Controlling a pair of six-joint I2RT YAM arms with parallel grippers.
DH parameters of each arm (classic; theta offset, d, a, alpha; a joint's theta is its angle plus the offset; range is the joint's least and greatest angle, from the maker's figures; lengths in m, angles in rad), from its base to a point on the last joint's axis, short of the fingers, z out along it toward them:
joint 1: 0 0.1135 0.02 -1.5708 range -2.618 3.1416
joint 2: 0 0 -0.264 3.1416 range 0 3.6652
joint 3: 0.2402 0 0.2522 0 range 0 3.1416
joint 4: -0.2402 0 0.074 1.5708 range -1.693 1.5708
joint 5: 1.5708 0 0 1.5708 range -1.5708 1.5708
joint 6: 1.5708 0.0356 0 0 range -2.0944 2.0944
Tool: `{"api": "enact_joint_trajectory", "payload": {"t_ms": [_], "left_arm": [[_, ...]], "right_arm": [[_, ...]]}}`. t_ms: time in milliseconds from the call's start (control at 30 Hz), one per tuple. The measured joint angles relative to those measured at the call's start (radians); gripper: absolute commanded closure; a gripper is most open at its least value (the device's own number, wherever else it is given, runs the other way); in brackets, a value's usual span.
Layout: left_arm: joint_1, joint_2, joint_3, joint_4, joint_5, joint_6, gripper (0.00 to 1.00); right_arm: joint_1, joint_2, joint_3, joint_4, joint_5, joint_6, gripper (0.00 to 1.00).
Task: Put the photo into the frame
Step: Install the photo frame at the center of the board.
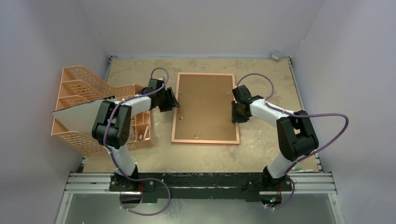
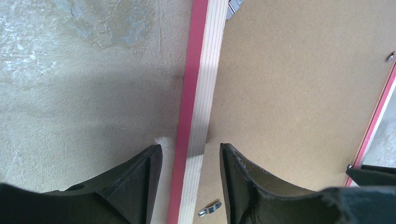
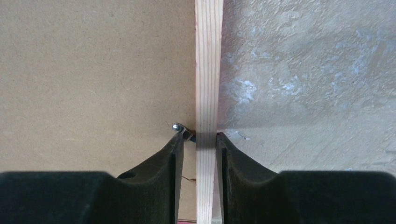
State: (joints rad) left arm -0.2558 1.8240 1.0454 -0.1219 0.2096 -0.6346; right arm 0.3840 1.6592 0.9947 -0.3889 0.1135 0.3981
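Note:
The frame (image 1: pixel 205 141) lies back up in the middle of the table, with the brown backing board (image 1: pixel 205 105) set in it. My left gripper (image 1: pixel 176 103) is open and straddles the frame's left rail (image 2: pixel 201 84), clear of both fingers in the left wrist view (image 2: pixel 190 154). My right gripper (image 1: pixel 235 112) straddles the right rail (image 3: pixel 208 60). Its jaws are narrowly open (image 3: pixel 200 140): one finger touches the rail, the other stands a little off it by a metal tab (image 3: pixel 182 129). A pale sheet (image 1: pixel 77 115) rests on the organiser; no print shows, so I cannot tell if it is the photo.
An orange mesh organiser (image 1: pixel 77 81) stands at the left, close behind my left arm. Another small metal tab (image 2: pixel 209 209) sits on the backing board (image 2: pixel 299 84) by the left rail. A small cap-like object (image 1: pixel 276 56) lies at the far right corner.

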Motion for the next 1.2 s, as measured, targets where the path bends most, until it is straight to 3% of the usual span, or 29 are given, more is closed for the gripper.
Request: {"api": "enact_joint_trajectory", "payload": {"t_ms": [433,467,600,700,1000,1200], "left_arm": [[0.0,0.001,0.0,0.0,0.001,0.0,0.49],[0.0,0.001,0.0,0.0,0.001,0.0,0.49],[0.0,0.001,0.0,0.0,0.001,0.0,0.49],[0.0,0.001,0.0,0.0,0.001,0.0,0.48],[0.0,-0.001,0.0,0.001,0.002,0.0,0.47],[0.0,-0.003,-0.004,0.005,0.001,0.0,0.47]], "right_arm": [[-0.001,-0.003,-0.002,0.0,0.007,0.002,0.8],[-0.001,-0.004,-0.002,-0.001,0.006,0.003,0.78],[-0.003,-0.007,0.0,-0.008,0.003,0.023,0.51],[-0.003,-0.008,0.009,-0.024,0.003,0.048,0.39],[0.01,-0.067,0.108,-0.043,-0.026,0.072,0.36],[0.108,-0.061,0.121,-0.025,-0.047,0.103,0.35]]}}
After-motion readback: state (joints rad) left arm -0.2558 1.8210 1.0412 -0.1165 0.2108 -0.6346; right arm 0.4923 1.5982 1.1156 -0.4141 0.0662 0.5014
